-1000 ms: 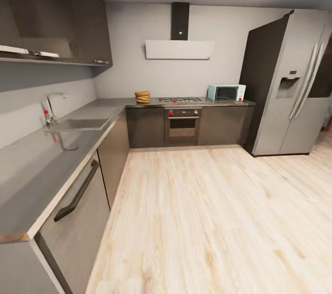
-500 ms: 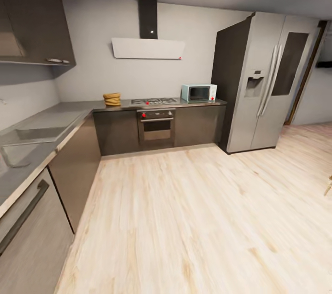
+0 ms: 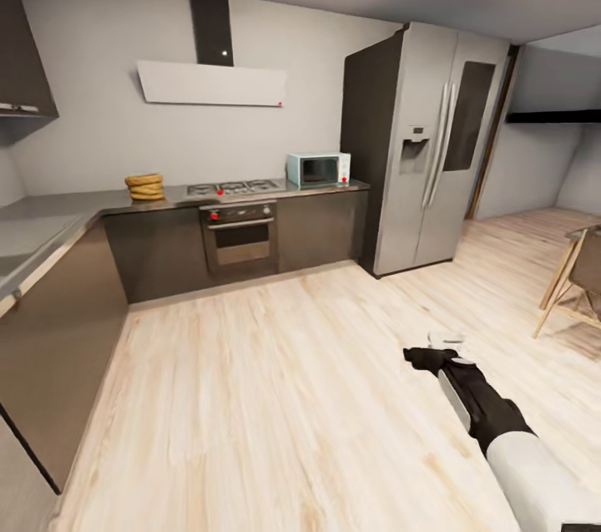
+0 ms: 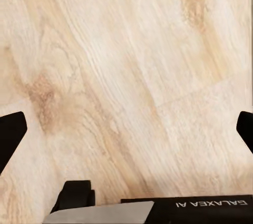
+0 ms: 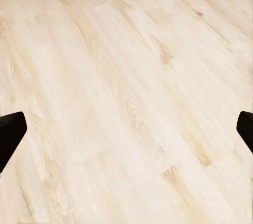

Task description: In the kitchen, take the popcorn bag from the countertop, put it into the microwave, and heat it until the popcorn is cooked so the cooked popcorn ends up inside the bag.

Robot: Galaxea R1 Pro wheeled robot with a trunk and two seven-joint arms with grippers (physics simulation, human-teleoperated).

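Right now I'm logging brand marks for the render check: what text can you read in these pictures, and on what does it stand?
"GALAXEA AI": white letters, shown upside down, on the dark body of the left arm in the left wrist view.
Microwave panel, oven front and fridge dispenser: any marks are too small to read.

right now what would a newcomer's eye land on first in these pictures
Probably the tall steel fridge, standing at the right end of the far countertop. Next, the pale blue microwave on that countertop beside the fridge, and the tan popcorn bag further left, past the hob. Nearer, the right arm's gripper reaches out over the pale wood floor.
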